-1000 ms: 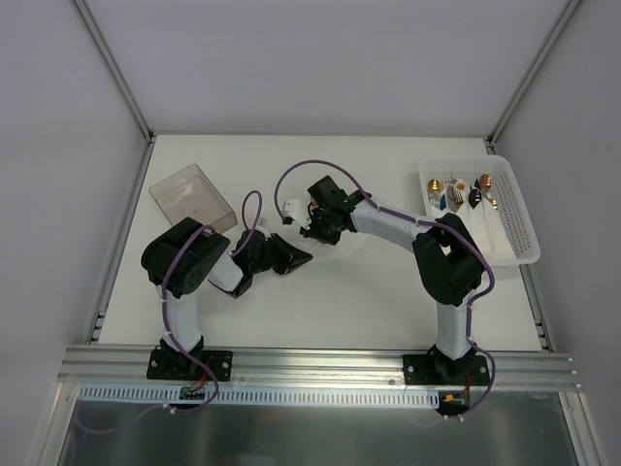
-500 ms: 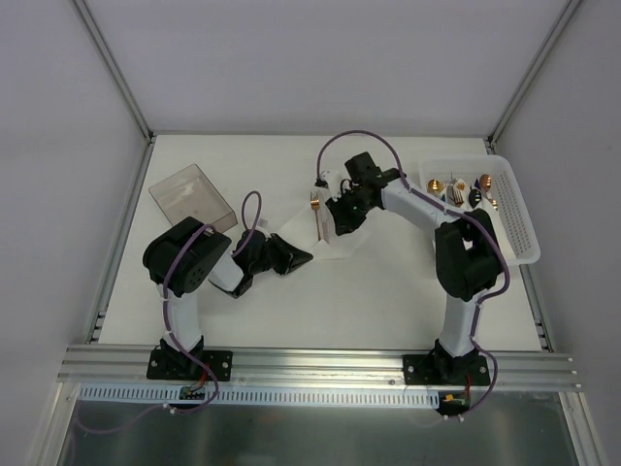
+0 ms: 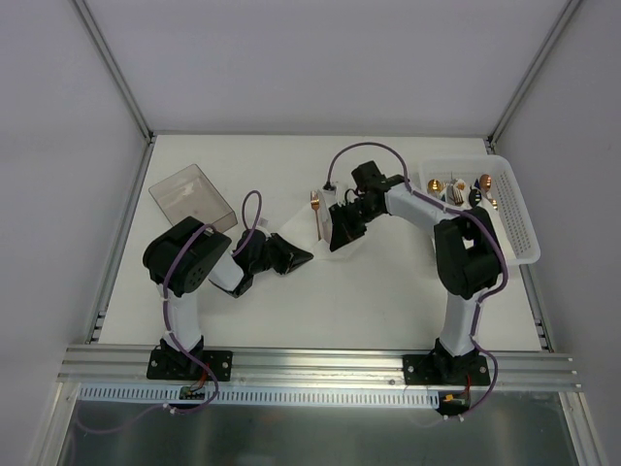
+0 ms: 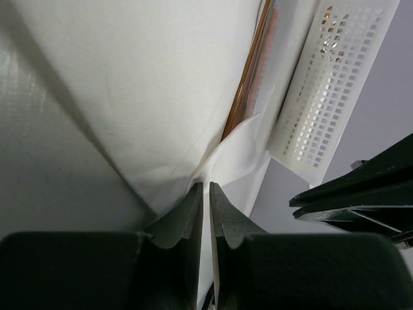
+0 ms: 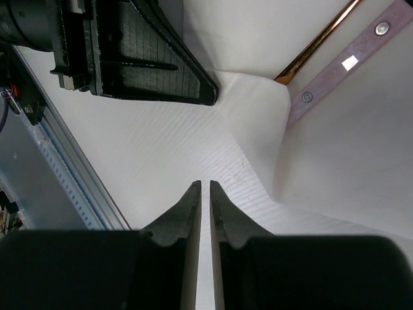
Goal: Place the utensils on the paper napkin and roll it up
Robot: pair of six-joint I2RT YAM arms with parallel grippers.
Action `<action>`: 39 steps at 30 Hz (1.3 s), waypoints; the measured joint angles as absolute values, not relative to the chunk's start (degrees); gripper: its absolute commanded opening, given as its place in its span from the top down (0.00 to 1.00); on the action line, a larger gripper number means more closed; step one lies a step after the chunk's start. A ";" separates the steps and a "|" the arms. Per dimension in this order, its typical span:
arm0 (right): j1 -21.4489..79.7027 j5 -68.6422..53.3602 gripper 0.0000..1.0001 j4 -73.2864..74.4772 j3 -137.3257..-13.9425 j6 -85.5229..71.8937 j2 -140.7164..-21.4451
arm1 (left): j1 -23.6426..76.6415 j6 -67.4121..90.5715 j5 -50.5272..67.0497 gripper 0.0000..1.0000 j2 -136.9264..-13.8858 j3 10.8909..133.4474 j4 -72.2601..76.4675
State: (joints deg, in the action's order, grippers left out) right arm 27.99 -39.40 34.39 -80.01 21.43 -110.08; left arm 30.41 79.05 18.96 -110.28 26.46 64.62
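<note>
Note utensils [image 4: 248,84] partly covered by paper napkin [image 4: 129,84] fold, mid-table. Read left gripper [image 4: 205,186] as clamped on napkin corner; right gripper [image 5: 204,187] nearly closed, hold indeterminable. Find bare table [image 3: 388,291] nearside, basket [image 3: 522,218] at far-right edge.

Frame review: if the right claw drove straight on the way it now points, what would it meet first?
The table top: the right claw points at the bare table just past its tips, well before the copper utensil beyond. Depth is unclear.
</note>
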 measured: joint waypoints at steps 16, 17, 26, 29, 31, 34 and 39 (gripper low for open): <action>27.99 -34.33 0.91 31.35 -79.05 16.73 -116.64 | 30.41 79.05 18.96 0.91 -110.39 26.55 64.62; 27.99 -33.85 0.91 31.24 -79.05 16.43 -116.77 | 30.44 79.05 18.96 0.91 -110.39 26.55 64.62; 28.01 -30.96 0.91 31.07 -79.05 13.80 -116.84 | 30.44 79.05 18.96 0.91 -110.39 26.55 64.62; 28.01 -30.83 0.87 31.09 -79.05 13.34 -116.84 | 30.44 79.05 18.96 0.91 -110.39 26.55 64.62; 27.99 -30.87 0.84 31.11 -79.05 13.04 -116.79 | 30.44 79.05 18.96 0.91 -110.39 26.55 64.62; 27.73 -30.76 0.78 31.48 -79.05 13.06 -116.11 | 30.44 79.05 18.96 0.91 -110.39 26.55 64.60; 24.23 -29.12 0.61 33.43 -79.61 13.76 -112.09 | 30.44 79.05 18.96 0.91 -110.39 26.59 64.55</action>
State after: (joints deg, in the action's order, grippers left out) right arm 24.23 -29.12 33.43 -79.61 13.76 -112.09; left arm 30.44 79.05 18.96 -110.39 26.59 64.55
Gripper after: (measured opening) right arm 0.347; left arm 0.091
